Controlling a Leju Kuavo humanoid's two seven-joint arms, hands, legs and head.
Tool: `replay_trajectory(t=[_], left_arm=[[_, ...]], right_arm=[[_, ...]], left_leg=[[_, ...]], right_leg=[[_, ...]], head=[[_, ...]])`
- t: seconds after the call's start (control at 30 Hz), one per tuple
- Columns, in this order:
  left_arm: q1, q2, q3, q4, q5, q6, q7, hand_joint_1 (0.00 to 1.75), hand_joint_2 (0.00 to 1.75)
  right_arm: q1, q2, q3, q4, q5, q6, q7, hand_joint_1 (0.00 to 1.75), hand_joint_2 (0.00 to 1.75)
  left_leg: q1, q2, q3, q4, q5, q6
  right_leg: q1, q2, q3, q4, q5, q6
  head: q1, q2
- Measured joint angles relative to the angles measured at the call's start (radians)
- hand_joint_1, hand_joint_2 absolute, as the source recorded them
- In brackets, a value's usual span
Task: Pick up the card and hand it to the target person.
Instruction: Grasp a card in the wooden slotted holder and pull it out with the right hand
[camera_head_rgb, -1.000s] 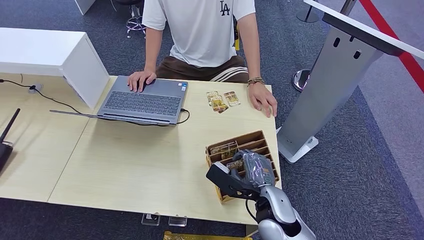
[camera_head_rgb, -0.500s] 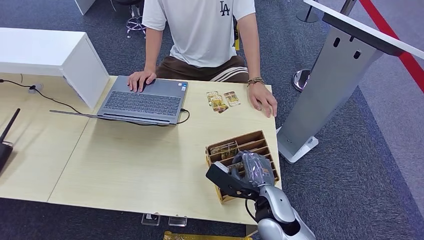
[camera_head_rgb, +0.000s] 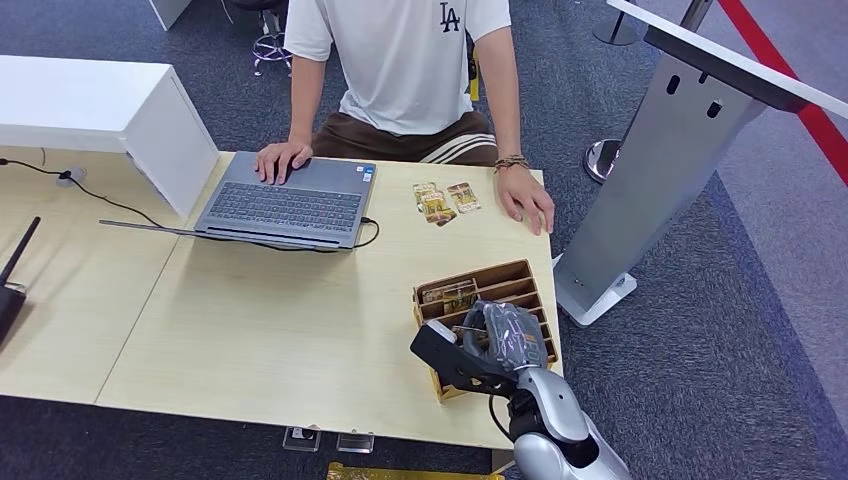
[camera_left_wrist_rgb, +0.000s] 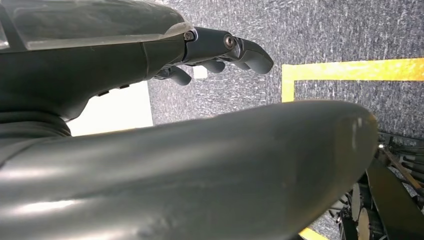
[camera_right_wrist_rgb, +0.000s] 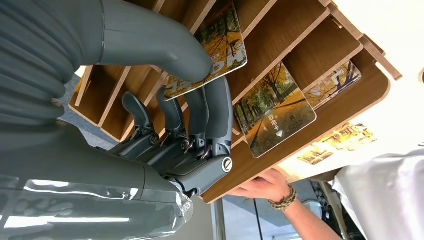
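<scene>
My right hand (camera_right_wrist_rgb: 175, 125) pinches a card (camera_right_wrist_rgb: 212, 47) between thumb and fingers inside the wooden rack (camera_head_rgb: 525, 275) at the table's near right corner, another card (camera_right_wrist_rgb: 275, 120) standing in a farther slot.

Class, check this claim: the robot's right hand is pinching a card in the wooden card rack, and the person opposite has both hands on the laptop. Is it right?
One detail is wrong. In the head view, the person has one hand on the laptop; the other hand lies flat on the table. The right hand does pinch a card in the rack, as the right wrist view shows.
</scene>
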Motion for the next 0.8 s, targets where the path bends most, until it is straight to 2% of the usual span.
replay_trajectory(t=[0.8], left_arm=[[0.000, 0.000, 0.000, 0.000, -0.009, -0.010, -0.002, 0.00, 1.75]], right_arm=[[0.000, 0.000, 0.000, 0.001, -0.013, -0.004, -0.009, 1.40, 1.75]], left_leg=[[0.000, 0.000, 0.000, 0.000, 0.000, 0.000]], right_leg=[[0.000, 0.000, 0.000, 0.000, 0.000, 0.000]], head=[[0.000, 0.000]])
